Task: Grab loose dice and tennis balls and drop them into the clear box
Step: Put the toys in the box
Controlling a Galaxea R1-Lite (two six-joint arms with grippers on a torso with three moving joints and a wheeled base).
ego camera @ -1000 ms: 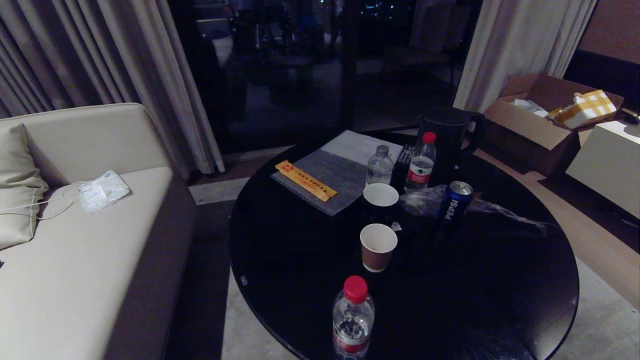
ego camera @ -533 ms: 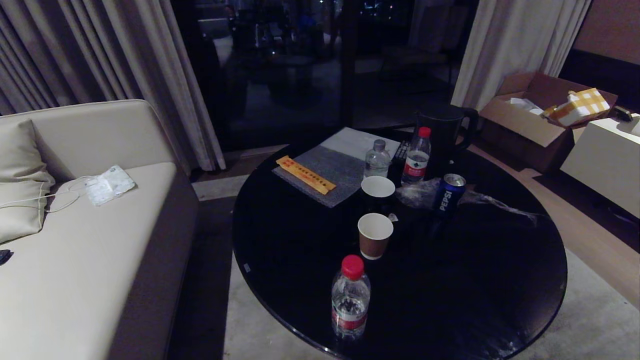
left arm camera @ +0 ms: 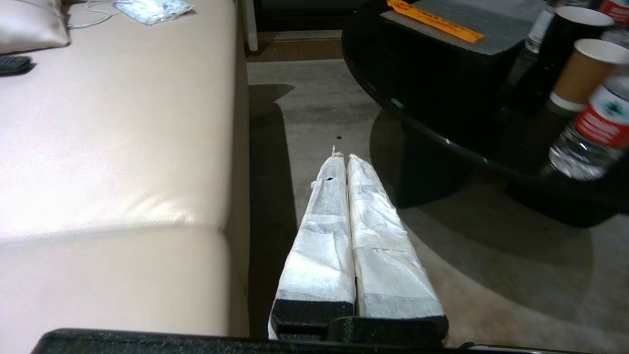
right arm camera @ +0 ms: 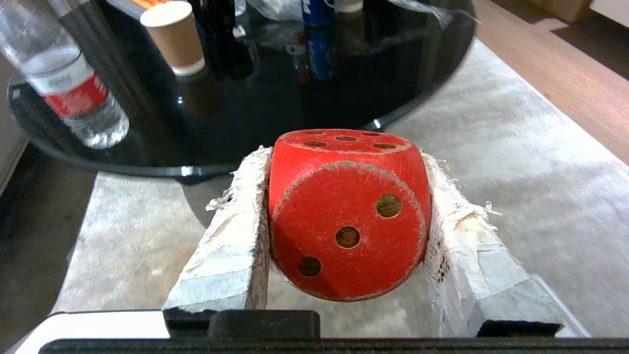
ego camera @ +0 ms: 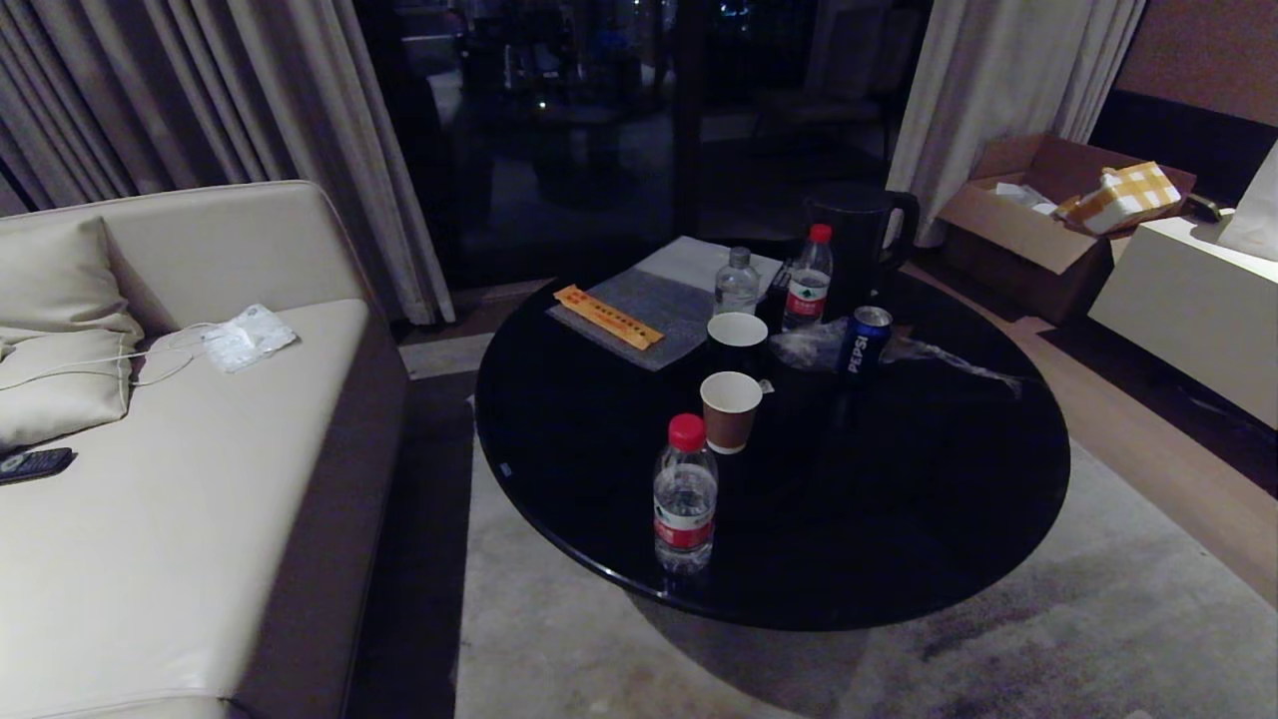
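Observation:
A red die (right arm camera: pixel 349 216) with dark pips hangs above the pale rug, just short of the round black table's edge. My right gripper (right arm camera: pixel 344 157) is shut on it, one white-wrapped finger on each side. My left gripper (left arm camera: pixel 344 158) is shut on nothing, its wrapped fingers pressed together over the floor between the sofa and the table. Neither arm shows in the head view. No tennis balls are in view, and only an edge of the clear box shows.
The round black table (ego camera: pixel 899 539) carries a red-capped water bottle (ego camera: pixel 685 494) near its front edge, a paper cup (ego camera: pixel 731 409), a Pepsi can (ego camera: pixel 865 340), more bottles and a dark kettle (ego camera: pixel 859 240). A beige sofa (ego camera: pixel 200 499) stands left, a cardboard box (ego camera: pixel 1038 215) back right.
The whole head view has shifted: the table now sits farther off and more rug shows in front, so the camera has backed away. Nothing on the table has moved.

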